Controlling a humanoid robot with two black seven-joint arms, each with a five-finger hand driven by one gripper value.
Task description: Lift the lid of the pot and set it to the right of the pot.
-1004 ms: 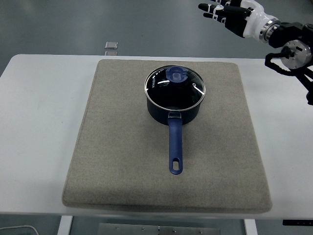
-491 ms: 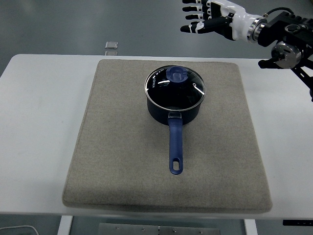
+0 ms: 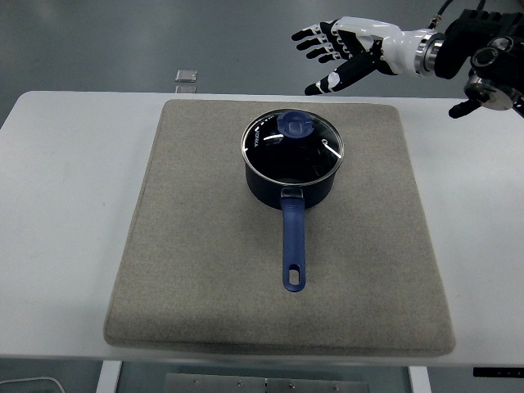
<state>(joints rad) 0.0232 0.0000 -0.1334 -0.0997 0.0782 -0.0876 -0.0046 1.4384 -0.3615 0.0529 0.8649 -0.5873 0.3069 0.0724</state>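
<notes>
Your right robot hand [image 3: 344, 56] is up in the upper right of the frame, coming in from the right edge on its black arm, and it's spread wide with nothing in it: all five fingers [image 3: 309, 36] fanned out toward the left, palm tipped downward. It's hanging in the air above the far edge of the mat, up and to the right of the pot, well apart from it and touching nothing. The left one doesn't show anywhere in the shot. Right below and left of your hand is the pot lid [image 3: 292, 146], a glass one with a metal rim and a blue knob [image 3: 295, 124], and it's sitting flat and closed on the pot [image 3: 291, 184], so it hasn't been lifted. The pot's dark blue and sits a bit above the center of the frame, with its long blue handle [image 3: 294, 246] pointing straight down toward the bottom of the picture, a hang hole at the end. All of it rests on a big grey-beige felt mat [image 3: 188, 270] that covers most of the white tabletop [image 3: 65, 213]. The mat space to the right of the pot is bare. Past the tabletop's far edge, upper left, there's a small square plate [image 3: 187, 76] set in the grey floor.
</notes>
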